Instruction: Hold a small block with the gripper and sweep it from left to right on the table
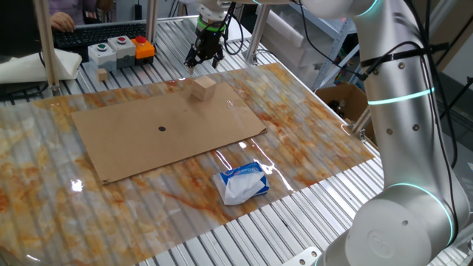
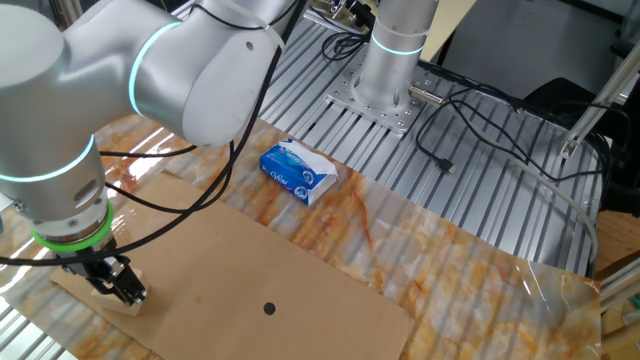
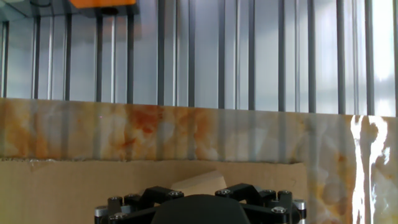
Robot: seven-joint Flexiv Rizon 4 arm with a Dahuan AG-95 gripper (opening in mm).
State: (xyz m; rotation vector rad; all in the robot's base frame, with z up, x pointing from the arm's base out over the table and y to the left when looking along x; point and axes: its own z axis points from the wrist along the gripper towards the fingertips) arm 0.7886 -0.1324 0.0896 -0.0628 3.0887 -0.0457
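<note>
The small block [image 1: 202, 89] is a pale tan cube that sits on the far edge of the brown cardboard sheet [image 1: 162, 129], which lies on the marbled table [image 1: 318, 140]. My gripper [image 1: 199, 62], black with a green ring, hangs just above and behind the block, not touching it, and looks open and empty. In the other fixed view the gripper [image 2: 120, 290] stands over the block [image 2: 122, 304] and hides most of it. In the hand view only the block's top corner [image 3: 199, 182] shows above the black gripper body; the fingertips are out of view.
A white-and-blue soft packet [image 1: 240, 183] lies on the near part of the marbled sheet, also in the other fixed view [image 2: 297, 172]. A button box [image 1: 111, 50] with an orange part [image 1: 144, 49] stands at the back. The arm's base [image 2: 385, 90] stands on the slats.
</note>
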